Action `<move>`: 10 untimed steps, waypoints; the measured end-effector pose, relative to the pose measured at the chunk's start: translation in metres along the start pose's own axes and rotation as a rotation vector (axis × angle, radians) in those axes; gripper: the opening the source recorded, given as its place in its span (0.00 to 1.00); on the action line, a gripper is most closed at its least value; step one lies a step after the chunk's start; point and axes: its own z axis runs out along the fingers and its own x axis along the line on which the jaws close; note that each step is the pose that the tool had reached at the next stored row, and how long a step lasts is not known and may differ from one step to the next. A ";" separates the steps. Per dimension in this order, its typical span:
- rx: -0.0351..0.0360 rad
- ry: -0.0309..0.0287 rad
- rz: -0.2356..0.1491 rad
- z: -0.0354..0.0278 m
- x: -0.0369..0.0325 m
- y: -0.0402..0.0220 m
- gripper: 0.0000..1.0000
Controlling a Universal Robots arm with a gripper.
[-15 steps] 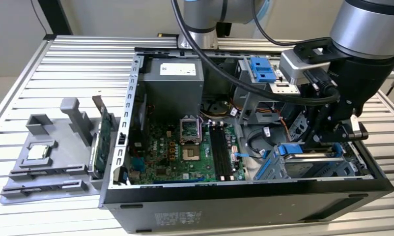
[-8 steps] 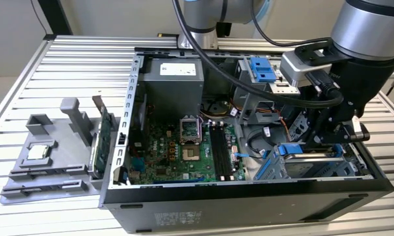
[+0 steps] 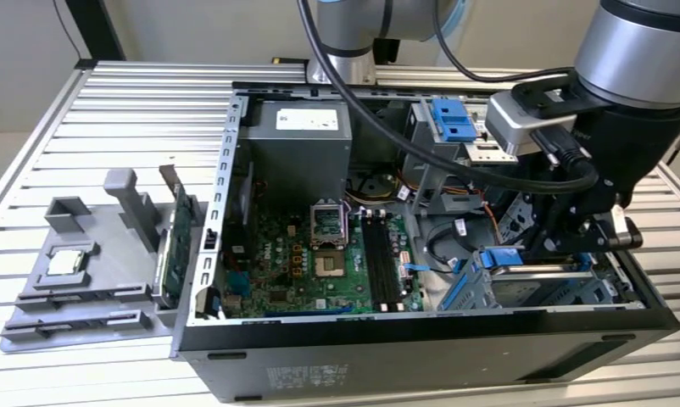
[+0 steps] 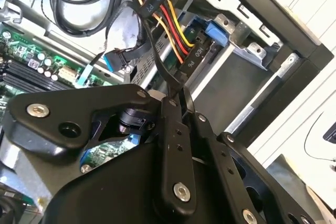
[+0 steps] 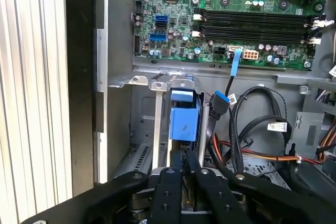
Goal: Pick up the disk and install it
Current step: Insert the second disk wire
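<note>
The disk (image 3: 502, 257) stands on edge in the metal drive cage at the case's front corner, on the exterior view's right. Its blue carrier end (image 5: 184, 121) shows between two silver rails in the first wrist view. My gripper (image 3: 540, 254) reaches down into that cage right at the disk's near end. In both wrist views the black fingers (image 5: 170, 182) lie close together with only a thin gap, and the gripper (image 5: 185, 157) sits shut on the disk's edge. The drive's body is hidden by the cage and my fingers (image 4: 173, 145).
Bundled black, red and yellow cables (image 4: 168, 19) and a blue plug (image 5: 219, 99) run close beside the cage. The motherboard (image 3: 306, 263) covers part of the case floor. Another blue carrier (image 3: 454, 119) sits in the far bay. A grey fixture (image 3: 86, 271) holding a chip lies outside the case.
</note>
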 end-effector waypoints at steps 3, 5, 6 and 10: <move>0.0001 -0.0001 0.000 0.0003 0.0003 0.0003 0.00; 0.0001 -0.0003 0.000 0.0003 0.0008 0.0003 0.00; 0.0002 -0.0004 0.000 0.0003 0.0010 0.0006 0.00; 0.0000 -0.0012 0.000 -0.0002 0.0009 0.0051 0.00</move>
